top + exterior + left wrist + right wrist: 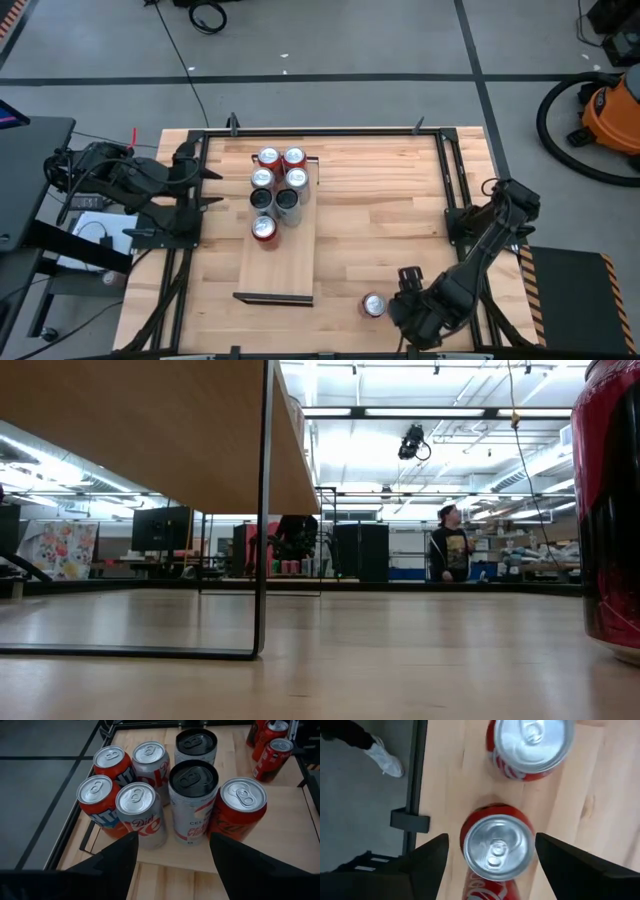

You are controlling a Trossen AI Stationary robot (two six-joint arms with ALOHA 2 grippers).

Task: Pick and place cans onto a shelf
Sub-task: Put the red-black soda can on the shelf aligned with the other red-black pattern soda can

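The shelf (pixel 280 250) lies left of the middle of the table. Several cans (pixel 278 185), red, silver and black-topped, stand in a cluster on its far half. My left gripper (pixel 212 188) hovers open just left of that cluster, with the cans (pixel 192 795) ahead of its fingers. Near the table's front right, my right gripper (pixel 408 288) points down, open. Its fingers stand on either side of an upright red can (pixel 495 847), just above it. A second red can (pixel 532 745) (pixel 374 305) stands close beside, on the tabletop.
More red cans (pixel 270 745) stand on the tabletop toward the right arm. The table's black frame (pixel 415 770) runs close to the right gripper. A person's shoe (pixel 387 762) is on the floor beyond it. The shelf's dark end rail (pixel 262 510) stands upright; another person (pixel 450 550) stands far back.
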